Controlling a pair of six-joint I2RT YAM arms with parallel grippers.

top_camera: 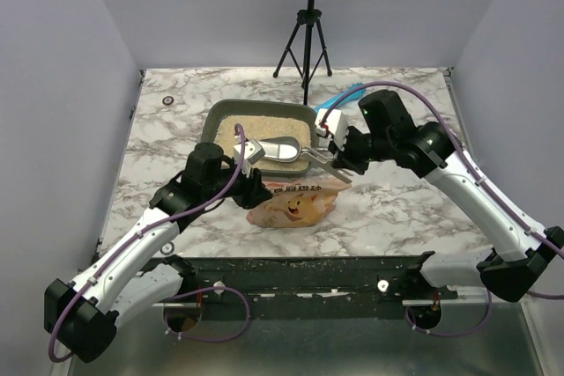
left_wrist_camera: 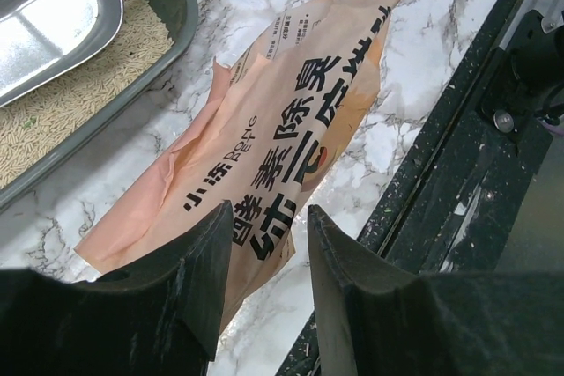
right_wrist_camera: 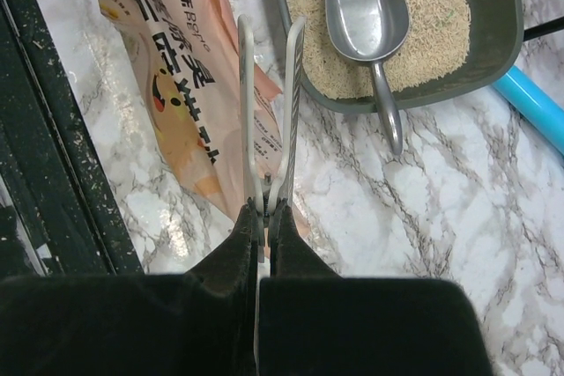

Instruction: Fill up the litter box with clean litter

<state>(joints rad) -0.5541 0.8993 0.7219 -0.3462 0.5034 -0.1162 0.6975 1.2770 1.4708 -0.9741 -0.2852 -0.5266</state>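
1. My left gripper [left_wrist_camera: 269, 217] hangs low over one end of the orange-pink printed bag [left_wrist_camera: 291, 103]. The jaws are apart and the bag's plastic shows in the gap between them. I cannot tell whether my fingers touch it.
2. My right gripper [right_wrist_camera: 267, 213] is pressed together on the base of a two-bladed metal tool [right_wrist_camera: 246, 77]. Its thin blades stand apart and reach over the bag's edge toward the box. Whether it is scissors or tongs, I cannot tell.
3. The litter box [top_camera: 210, 125] sits on the marble table [top_camera: 397, 209], just beyond the bag and between my two arms.
4. The clean litter [top_camera: 247, 122], pale beige granules, covers the floor of the box.
5. A silver scoop [top_camera: 286, 149] lies with its bowl on the litter, its handle crossing the right rim and ending over the marble.
6. The bag stands upright on the table, printed face to the front, just beside the box's near wall.
7. A blue object [right_wrist_camera: 538, 107] lies on the marble by the box's far right corner.
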